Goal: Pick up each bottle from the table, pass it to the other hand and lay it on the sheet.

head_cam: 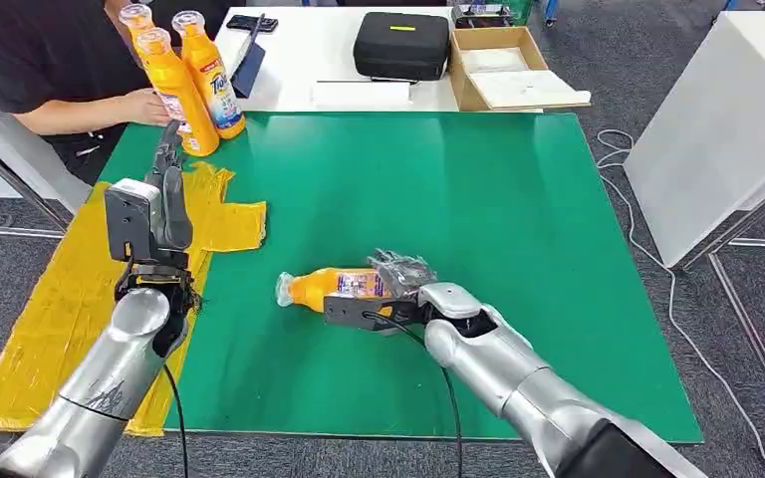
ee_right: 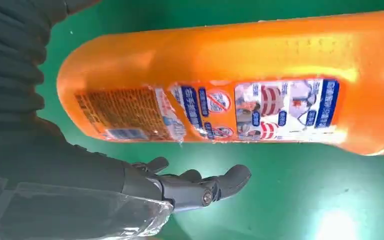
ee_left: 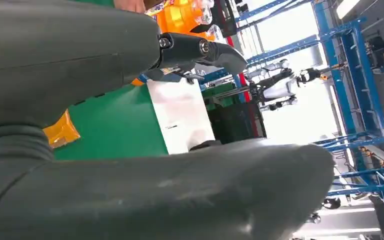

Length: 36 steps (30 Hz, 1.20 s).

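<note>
An orange bottle (head_cam: 331,287) with a printed label lies on its side on the green table (head_cam: 478,189), cap towards the yellow sheet (head_cam: 55,299). My right hand (head_cam: 403,284), wrapped in clear film, is at the bottle's base end. Up close, the bottle (ee_right: 240,80) fills the right wrist view, and the dark fingers (ee_right: 200,185) stretch alongside it with a strip of green between them. My left hand (head_cam: 167,184) is raised over the sheet's near edge, its fingers (ee_left: 200,50) and thumb apart and holding nothing. Three more orange bottles (head_cam: 187,85) stand at the table's far left corner.
A person sits at the far left, one hand (head_cam: 144,105) resting by the standing bottles. Behind the green table, a white table carries a black case (head_cam: 401,45), a cardboard box (head_cam: 503,70) and a phone (head_cam: 251,22). Another white table (head_cam: 727,129) stands on the right.
</note>
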### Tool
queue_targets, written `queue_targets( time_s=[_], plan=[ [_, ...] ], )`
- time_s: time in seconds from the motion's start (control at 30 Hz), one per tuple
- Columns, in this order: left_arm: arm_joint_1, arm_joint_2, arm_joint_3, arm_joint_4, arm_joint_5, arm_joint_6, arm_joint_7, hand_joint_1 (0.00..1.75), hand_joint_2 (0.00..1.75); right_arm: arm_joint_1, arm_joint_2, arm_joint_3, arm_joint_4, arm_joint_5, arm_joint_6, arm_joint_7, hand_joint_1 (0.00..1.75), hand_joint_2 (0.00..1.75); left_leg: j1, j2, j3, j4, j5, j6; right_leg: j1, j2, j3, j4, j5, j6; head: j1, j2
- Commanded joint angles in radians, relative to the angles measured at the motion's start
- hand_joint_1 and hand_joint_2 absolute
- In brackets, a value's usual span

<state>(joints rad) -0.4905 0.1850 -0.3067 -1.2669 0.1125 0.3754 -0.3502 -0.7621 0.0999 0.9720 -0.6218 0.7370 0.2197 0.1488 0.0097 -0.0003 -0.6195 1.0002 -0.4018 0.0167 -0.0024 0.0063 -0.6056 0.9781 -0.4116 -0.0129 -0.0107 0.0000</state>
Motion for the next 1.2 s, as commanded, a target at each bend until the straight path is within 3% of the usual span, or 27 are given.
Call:
queue_targets(
  time_s=[0.03,0.73,0.8,0.87,1.2],
  plan=[
    [-0.012,-0.014,0.023,0.028,0.009,0.006,0.000,0.00,0.00,-0.051,0.027,0.099,0.157,0.005,0.061,0.003,0.00,1.75,-0.001,-0.001,0.004,0.000,-0.001,-0.001,-0.001,-0.001,0.004,0.000,-0.002,0.000,0.000,0.000],
    [-0.007,-0.043,0.053,0.026,0.003,0.019,0.004,0.00,0.00,-0.087,-0.008,0.140,0.262,0.075,0.059,0.079,0.00,1.75,-0.001,-0.003,0.002,0.000,0.000,0.000,-0.001,-0.003,0.003,0.000,-0.001,0.000,0.000,0.000],
    [-0.011,-0.043,0.056,0.029,0.001,0.017,0.004,0.00,0.00,-0.084,-0.008,0.130,0.266,0.068,0.072,0.075,1.68,1.75,-0.001,-0.003,0.003,0.000,0.000,-0.001,-0.001,-0.003,0.003,0.000,-0.001,0.000,0.000,0.000],
    [-0.013,-0.042,0.057,0.033,0.002,0.014,0.005,0.00,0.00,-0.081,-0.010,0.126,0.267,0.065,0.074,0.071,1.75,1.75,-0.001,-0.004,0.003,0.000,0.000,-0.001,-0.001,-0.004,0.004,-0.001,-0.002,0.000,0.000,0.000],
    [-0.039,-0.040,0.057,0.064,0.003,0.008,0.006,0.00,0.00,-0.077,-0.033,0.122,0.250,0.068,0.063,0.065,1.75,1.75,-0.001,-0.005,0.005,0.001,0.000,-0.001,-0.001,-0.005,0.006,0.000,-0.002,0.001,0.000,0.000]
  ],
)
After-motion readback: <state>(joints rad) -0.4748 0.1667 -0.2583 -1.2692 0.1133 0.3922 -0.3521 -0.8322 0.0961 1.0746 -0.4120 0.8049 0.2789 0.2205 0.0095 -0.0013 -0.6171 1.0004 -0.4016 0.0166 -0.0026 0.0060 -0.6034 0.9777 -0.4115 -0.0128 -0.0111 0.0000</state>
